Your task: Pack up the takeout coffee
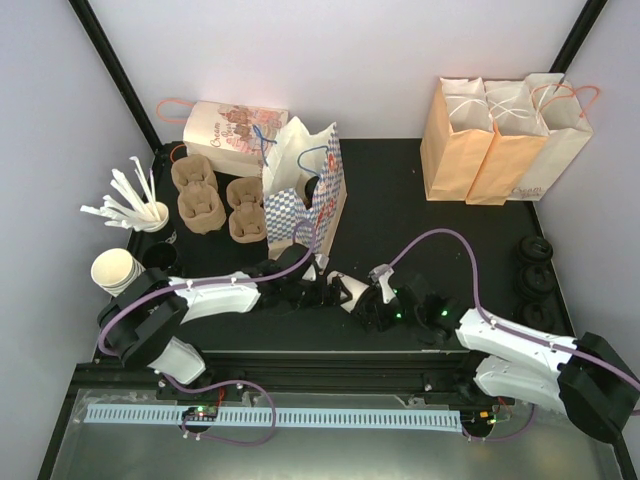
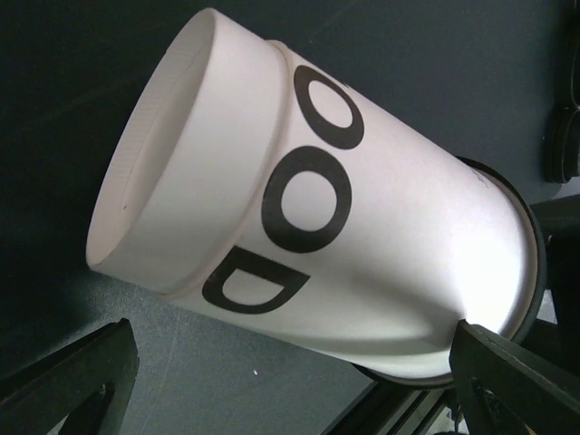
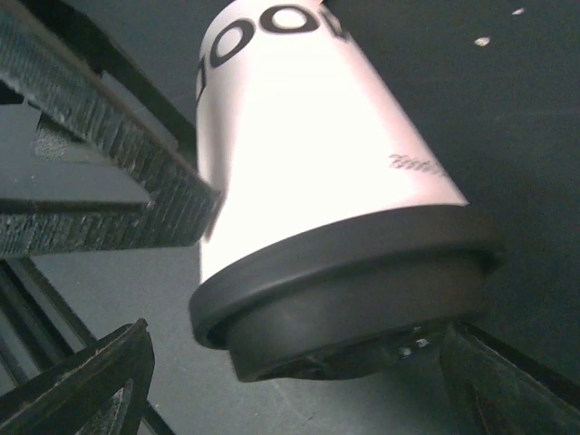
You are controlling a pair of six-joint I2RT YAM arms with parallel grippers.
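One takeout coffee (image 1: 351,301), a white paper cup with black letters and a black lid, lies tilted on the dark mat between my two grippers. In the left wrist view the cup (image 2: 299,208) fills the frame, its base to the left and its lid (image 2: 535,272) to the right. My left gripper (image 1: 326,293) (image 2: 294,362) is open, its fingers (image 2: 72,381) spread wide just short of the cup. In the right wrist view the lid (image 3: 353,290) faces the camera. My right gripper (image 1: 373,306) (image 3: 294,381) is open and straddles the lid. A left finger pad (image 3: 100,190) stands beside the cup wall.
A blue-checked paper bag (image 1: 310,190) stands open behind the grippers. Brown pulp carriers (image 1: 205,195) and a printed bag lying flat (image 1: 235,130) are at the back left. Plain white cups (image 1: 118,270) and stirrers (image 1: 135,205) are at the left; kraft bags (image 1: 500,140) and spare black lids (image 1: 535,265) at the right.
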